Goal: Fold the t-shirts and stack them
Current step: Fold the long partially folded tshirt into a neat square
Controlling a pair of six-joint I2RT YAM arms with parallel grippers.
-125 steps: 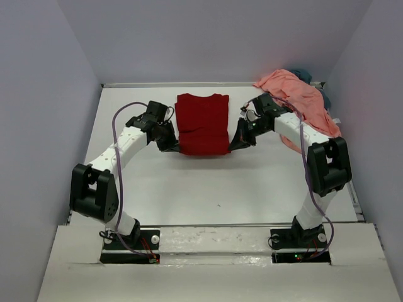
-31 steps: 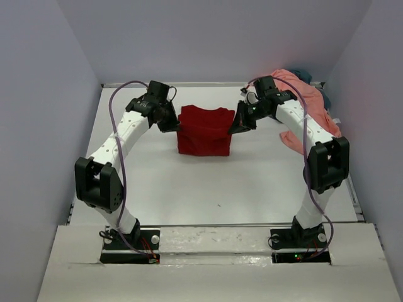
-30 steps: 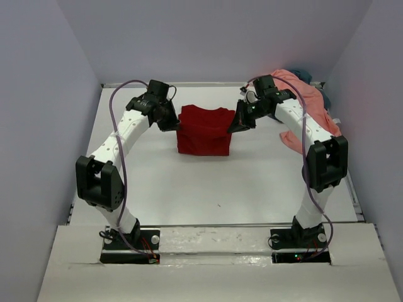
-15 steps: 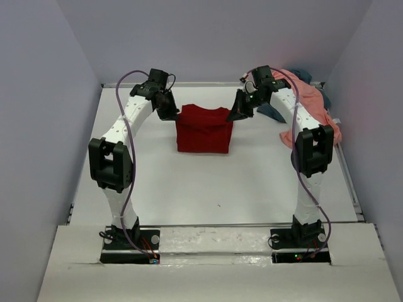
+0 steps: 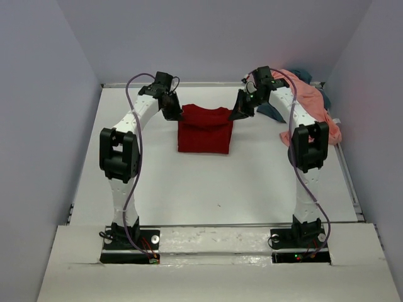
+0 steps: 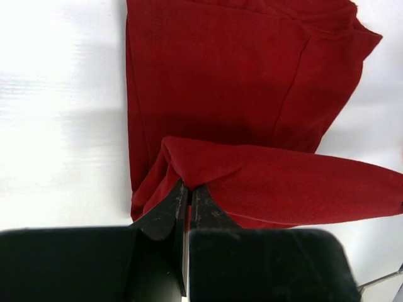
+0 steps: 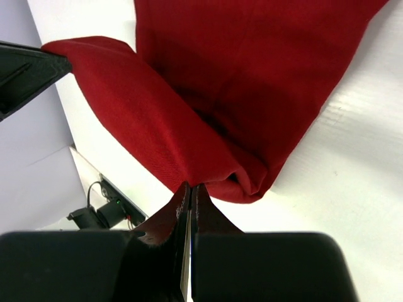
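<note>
The dark red t-shirt (image 5: 203, 135) lies partly folded at the table's far middle. Its near edge is lifted and doubled over towards the back. My left gripper (image 5: 178, 115) is shut on the left corner of that raised fold (image 6: 189, 187). My right gripper (image 5: 235, 114) is shut on the right corner (image 7: 190, 187). The red cloth (image 6: 239, 82) hangs stretched between the two grippers, with the rest of the shirt (image 7: 252, 75) flat on the table below. The salmon pink t-shirt (image 5: 310, 95) is heaped at the far right corner, over the slate blue-grey one (image 5: 272, 111).
The white table (image 5: 214, 182) is walled by grey panels on the left, back and right. The heap of shirts lies just right of my right arm. Both arm bases (image 5: 214, 242) sit at the near edge.
Both grippers have carried the red shirt's edge from near its front towards the back, folding it over. The arms now reach farther, and the shirt looks shorter.
</note>
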